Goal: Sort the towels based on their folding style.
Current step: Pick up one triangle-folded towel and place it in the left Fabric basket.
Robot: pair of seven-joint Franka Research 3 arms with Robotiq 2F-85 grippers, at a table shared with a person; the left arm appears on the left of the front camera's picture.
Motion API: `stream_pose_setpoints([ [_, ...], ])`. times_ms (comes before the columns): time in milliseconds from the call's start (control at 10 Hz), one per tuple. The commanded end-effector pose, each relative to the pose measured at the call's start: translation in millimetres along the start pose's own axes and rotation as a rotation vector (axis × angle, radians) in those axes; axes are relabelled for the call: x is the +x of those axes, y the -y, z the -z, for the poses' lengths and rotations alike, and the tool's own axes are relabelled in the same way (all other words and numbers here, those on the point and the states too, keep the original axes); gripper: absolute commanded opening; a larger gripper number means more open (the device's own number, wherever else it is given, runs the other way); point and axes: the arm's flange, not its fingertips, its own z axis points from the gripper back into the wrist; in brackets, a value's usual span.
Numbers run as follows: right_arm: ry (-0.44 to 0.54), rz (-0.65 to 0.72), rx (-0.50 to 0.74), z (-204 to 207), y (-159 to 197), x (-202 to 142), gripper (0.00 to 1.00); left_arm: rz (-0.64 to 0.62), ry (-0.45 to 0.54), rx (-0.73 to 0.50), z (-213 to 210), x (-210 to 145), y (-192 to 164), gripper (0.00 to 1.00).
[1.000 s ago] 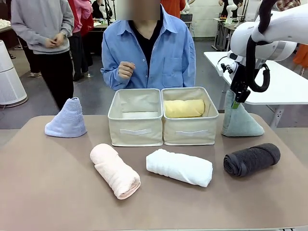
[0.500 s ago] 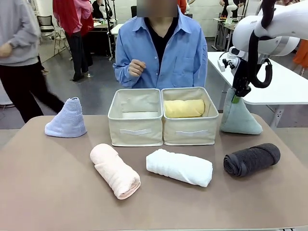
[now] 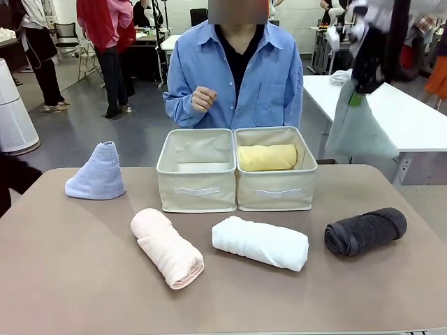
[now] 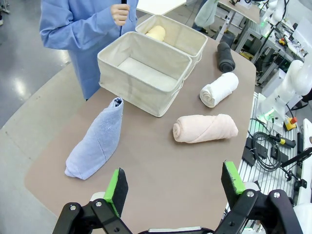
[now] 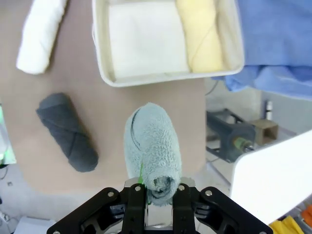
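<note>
Right gripper [image 5: 159, 187] pinched the grey-green cone towel [image 3: 357, 129] by its tip, cone hanging above the table [image 3: 70, 279] at 2 o'clock (yellow roll [image 3: 267, 157] lay binned); left gripper [image 4: 174, 180] gaped, empty.

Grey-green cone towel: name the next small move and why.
Probably carry it over the left bin. The right gripper is shut on the grey-green cone towel, held off the table; the yellow roll lies in the right bin, so a cone likely belongs in the other.

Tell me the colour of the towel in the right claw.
Pale grey-green; the held towel shows best in the right wrist view.
</note>
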Motion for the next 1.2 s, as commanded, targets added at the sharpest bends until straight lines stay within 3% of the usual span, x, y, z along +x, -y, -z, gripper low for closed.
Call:
stream_pose_setpoints([
  [0,-0.043,0.033,-0.088,-30.6,-19.6,13.6,0.11,0.003,0.012,0.003,1.2,1.7,1.0,1.00],
  [100,-0.074,0.082,-0.104,-42.9,-28.4,14.7,0.11,0.003,0.012,0.003,1.2,1.7,1.0,1.00],
  [200,-0.001,0.010,-0.053,-34.8,-12.3,10.1,0.11,0.003,0.012,0.003,1.2,1.7,1.0,1.00],
  [400,-0.001,0.010,-0.053,-34.8,-12.3,10.1,0.11,0.003,0.012,0.003,1.2,1.7,1.0,1.00],
  [500,-0.014,0.030,-0.077,-50.8,-20.6,14.9,0.18,0.003,0.012,0.003,1.2,1.7,1.0,1.00],
  [800,-0.218,0.182,-0.141,-100.0,-86.2,-85.6,0.18,0.003,0.012,0.003,1.2,1.7,1.0,1.00],
  [1100,-0.161,0.321,-0.211,-126.1,-139.8,-151.2,0.18,0.003,0.012,0.003,1.2,1.7,1.0,1.00],
])
